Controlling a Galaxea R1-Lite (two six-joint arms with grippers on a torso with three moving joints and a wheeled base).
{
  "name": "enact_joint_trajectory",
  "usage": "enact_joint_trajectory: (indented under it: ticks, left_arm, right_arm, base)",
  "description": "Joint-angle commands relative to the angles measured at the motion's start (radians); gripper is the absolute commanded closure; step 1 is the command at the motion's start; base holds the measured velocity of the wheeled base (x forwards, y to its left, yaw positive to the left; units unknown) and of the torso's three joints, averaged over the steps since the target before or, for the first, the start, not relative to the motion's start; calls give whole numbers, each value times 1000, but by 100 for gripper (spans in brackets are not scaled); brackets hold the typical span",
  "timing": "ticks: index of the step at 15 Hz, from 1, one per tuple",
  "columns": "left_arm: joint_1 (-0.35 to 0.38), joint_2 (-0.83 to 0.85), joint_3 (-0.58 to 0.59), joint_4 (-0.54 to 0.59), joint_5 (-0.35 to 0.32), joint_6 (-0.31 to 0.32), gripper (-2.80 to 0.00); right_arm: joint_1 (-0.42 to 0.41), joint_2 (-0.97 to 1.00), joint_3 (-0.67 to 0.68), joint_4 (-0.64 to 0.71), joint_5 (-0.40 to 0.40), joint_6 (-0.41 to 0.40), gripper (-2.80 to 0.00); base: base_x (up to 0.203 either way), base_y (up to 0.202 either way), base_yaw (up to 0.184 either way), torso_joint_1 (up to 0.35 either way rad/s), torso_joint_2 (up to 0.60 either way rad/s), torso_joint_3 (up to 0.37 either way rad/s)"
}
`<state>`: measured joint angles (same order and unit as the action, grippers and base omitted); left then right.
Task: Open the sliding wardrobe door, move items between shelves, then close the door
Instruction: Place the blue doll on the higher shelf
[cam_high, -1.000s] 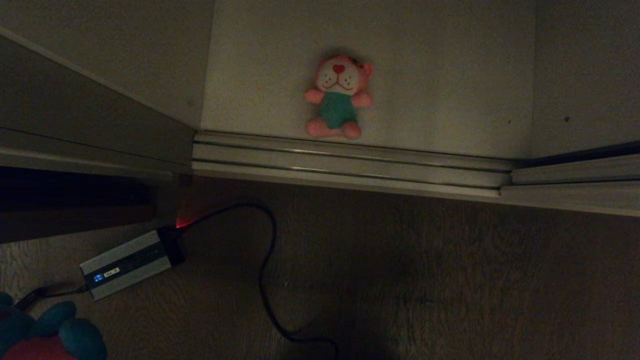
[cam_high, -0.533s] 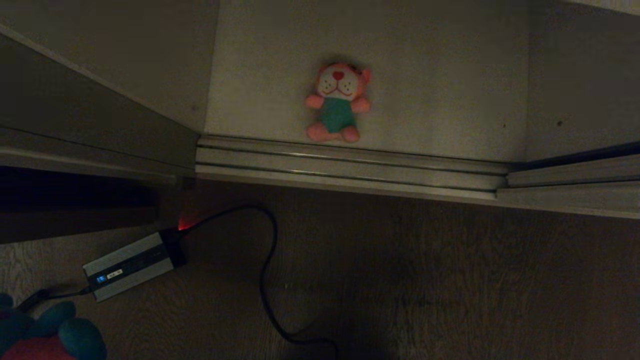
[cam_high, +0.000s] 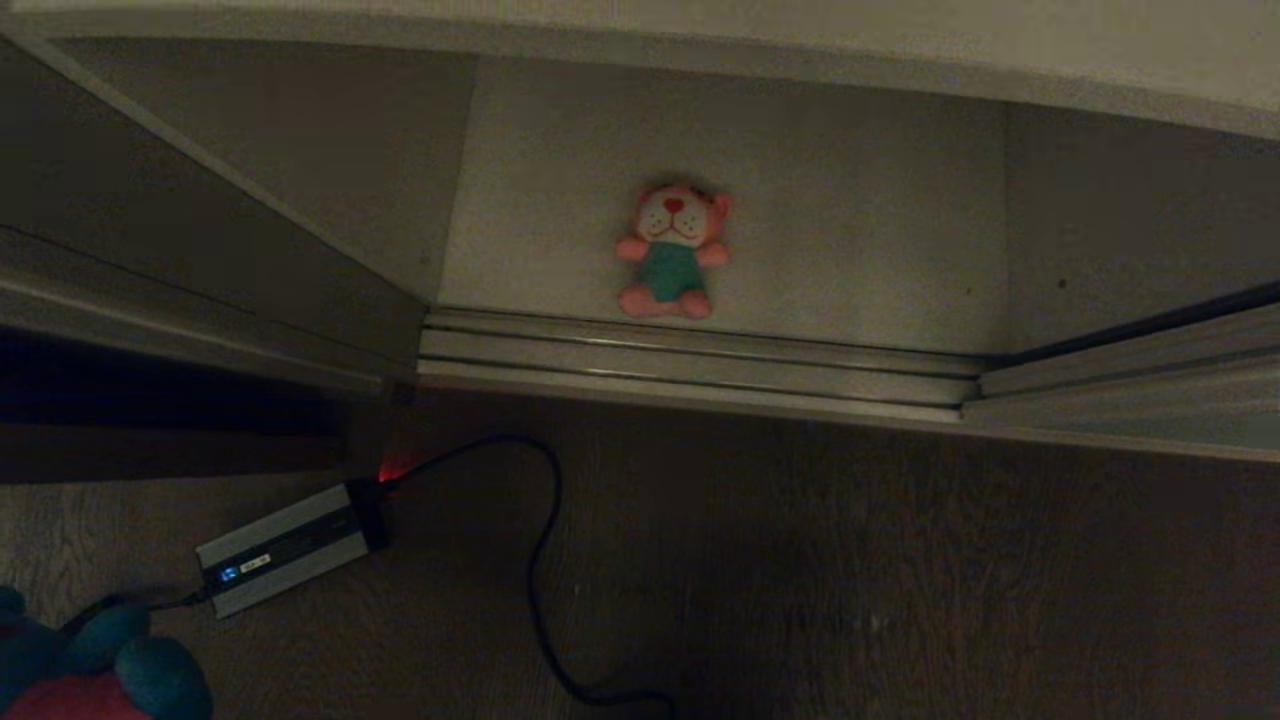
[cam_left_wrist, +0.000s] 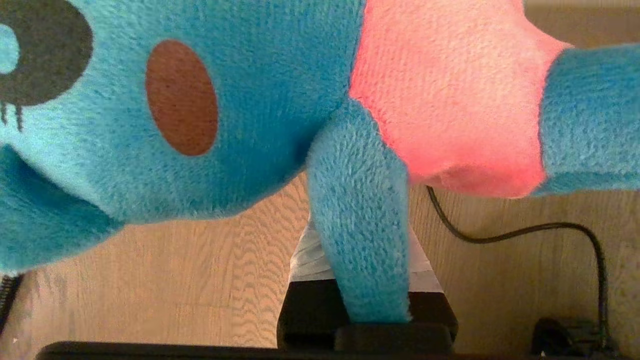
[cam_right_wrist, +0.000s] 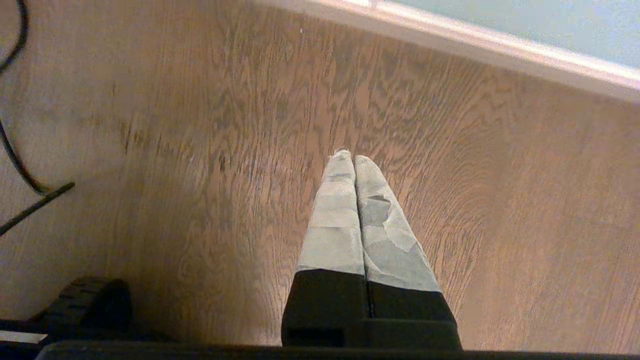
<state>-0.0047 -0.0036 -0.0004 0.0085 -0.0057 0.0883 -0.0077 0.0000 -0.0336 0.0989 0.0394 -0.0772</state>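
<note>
Left wrist only: teal toy (cam_left_wrist: 210, 100) arm.

Two plush toys: one pink toy (cam_high: 672, 252) and one teal-blue toy (cam_left_wrist: 200, 100). One grey power adapter (cam_high: 290, 548) with two black cables (cam_high: 545, 560). Two robot hands: the left hand (cam_left_wrist: 370, 270) and the right hand (cam_right_wrist: 354, 161).

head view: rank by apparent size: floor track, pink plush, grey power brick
1. ribbed floor track, widest by far, spanning the wardrobe opening
2. grey power brick and pink plush toy: similar; the brick lies nearer the camera, so I won't rank them.
</note>
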Motion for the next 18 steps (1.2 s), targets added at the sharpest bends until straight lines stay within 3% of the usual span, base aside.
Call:
enact_joint_trajectory:
  ticks: [1, 18]
  left_arm:
    - [0, 4, 0, 1, 0, 4, 0]
    - [0, 4, 0, 4, -10, 8, 0]
  right_arm:
    - [0, -2, 0, 1, 1, -1, 0]
    - [0, -2, 0, 1, 1, -1, 0]
  base:
    - [0, 0, 0, 0, 2, 197]
    - [0, 0, 0, 1, 2, 204]
